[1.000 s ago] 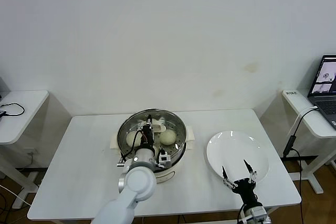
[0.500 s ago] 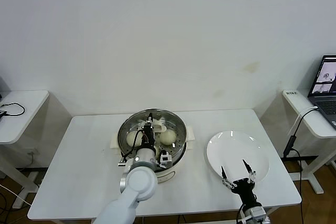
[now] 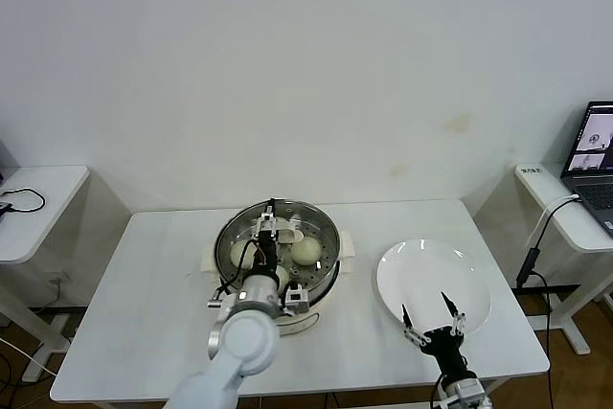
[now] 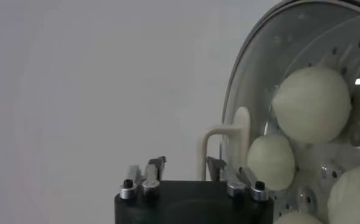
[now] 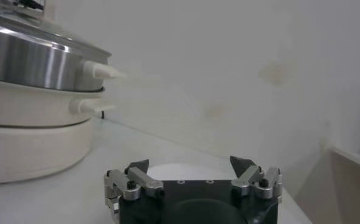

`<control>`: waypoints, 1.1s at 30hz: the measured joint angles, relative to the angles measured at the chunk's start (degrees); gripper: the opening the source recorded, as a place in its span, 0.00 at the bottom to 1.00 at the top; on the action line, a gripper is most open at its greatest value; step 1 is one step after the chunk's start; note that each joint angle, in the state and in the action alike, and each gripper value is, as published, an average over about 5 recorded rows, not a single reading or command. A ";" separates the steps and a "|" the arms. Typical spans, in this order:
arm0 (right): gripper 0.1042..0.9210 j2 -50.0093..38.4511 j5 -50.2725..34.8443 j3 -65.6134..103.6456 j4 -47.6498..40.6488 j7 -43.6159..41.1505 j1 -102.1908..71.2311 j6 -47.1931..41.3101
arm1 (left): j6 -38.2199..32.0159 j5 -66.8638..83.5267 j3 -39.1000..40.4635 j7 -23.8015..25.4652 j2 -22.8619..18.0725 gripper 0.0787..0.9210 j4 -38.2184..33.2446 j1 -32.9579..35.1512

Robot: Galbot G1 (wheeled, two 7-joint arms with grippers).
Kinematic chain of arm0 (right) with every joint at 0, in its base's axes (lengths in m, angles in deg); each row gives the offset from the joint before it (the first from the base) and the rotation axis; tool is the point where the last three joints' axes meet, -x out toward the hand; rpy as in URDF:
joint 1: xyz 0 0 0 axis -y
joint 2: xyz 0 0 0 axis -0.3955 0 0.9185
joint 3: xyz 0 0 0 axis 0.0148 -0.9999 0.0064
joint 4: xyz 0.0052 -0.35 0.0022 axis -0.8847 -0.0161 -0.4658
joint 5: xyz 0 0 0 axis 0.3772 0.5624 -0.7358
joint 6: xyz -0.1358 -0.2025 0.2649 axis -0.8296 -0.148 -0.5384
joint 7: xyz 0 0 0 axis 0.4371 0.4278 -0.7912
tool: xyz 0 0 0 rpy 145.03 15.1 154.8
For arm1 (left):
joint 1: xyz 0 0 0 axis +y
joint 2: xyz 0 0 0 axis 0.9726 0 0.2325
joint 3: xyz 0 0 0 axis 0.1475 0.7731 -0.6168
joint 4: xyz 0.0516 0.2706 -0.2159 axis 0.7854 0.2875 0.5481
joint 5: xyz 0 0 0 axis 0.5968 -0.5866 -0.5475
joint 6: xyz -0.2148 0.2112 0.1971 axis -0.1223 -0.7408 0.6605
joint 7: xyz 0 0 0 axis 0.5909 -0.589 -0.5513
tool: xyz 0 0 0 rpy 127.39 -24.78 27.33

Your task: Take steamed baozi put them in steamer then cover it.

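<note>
The cover (image 3: 275, 237) sits on the steamer (image 3: 326, 275) straight beneath my left gripper (image 3: 267, 227), whose fingers stand apart astride its cream handle (image 4: 224, 146). Through the glass I count four steamed baozi (image 4: 312, 104). My right gripper (image 3: 430, 318) hangs spread, with one white plate (image 3: 421, 270) just beyond it. Both rest on one white table (image 3: 153, 304) against a plain wall, with a side desk on each flank.

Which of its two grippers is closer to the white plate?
The right. The right gripper hangs open over the near edge of the plate. The left gripper is away over the steamer, above the lid's handle, also open.
</note>
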 measured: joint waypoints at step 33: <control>0.88 -3.17 -5.45 -2.01 5.50 -0.14 -5.06 -2.12 | -21.27 63.82 -32.56 -25.85 5.80 0.88 -20.94 36.76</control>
